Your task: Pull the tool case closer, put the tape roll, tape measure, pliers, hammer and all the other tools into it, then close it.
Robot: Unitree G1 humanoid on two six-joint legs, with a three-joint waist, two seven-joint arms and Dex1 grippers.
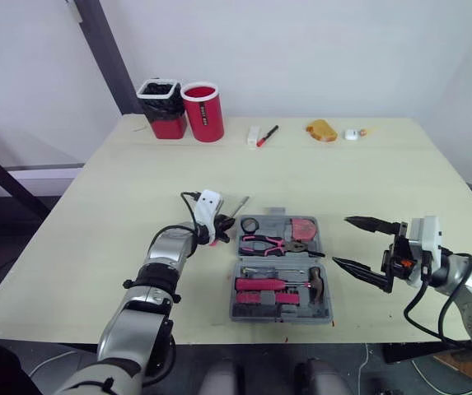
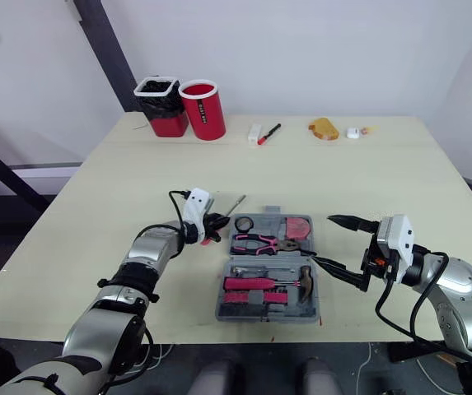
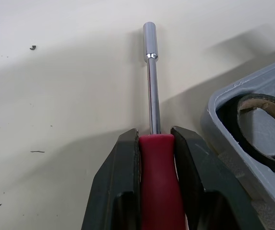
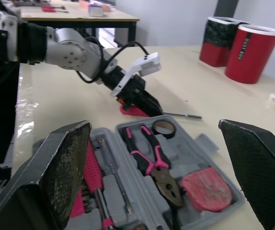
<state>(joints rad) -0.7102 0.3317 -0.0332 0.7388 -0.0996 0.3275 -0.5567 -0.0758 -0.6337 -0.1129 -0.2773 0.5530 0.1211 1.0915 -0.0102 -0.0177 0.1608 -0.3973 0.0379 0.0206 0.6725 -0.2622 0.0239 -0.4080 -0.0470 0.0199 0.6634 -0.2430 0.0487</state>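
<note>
Closest to me is the tool case (image 1: 324, 311), lying open near the front edge of the table (image 1: 120, 214). It looks pulled in close enough, so I think that first job is done. Inside it I can see the tape roll (image 1: 250, 225), the pliers (image 1: 267, 243), the pink tape measure (image 1: 304, 228), the hammer (image 1: 316, 282) and a clear, greyish screwdriver (image 1: 262, 285). So most of the packing looks done too.

One tool is not in yet: a driver (image 3: 159, 187) with a red handle and a long shiny stem. It is just beside the left side of the case, near the tape roll. Its stem is low over the table, and I cannot tell if it touches.

My left gripper (image 3: 154, 132) is closed tight on that red handle, one finger on each side. My right gripper (image 1: 341, 241) hangs just to the right of the case, fingers spread very wide, with nothing between them.

What is left, I think, is to put the driver in and close the case.
</note>
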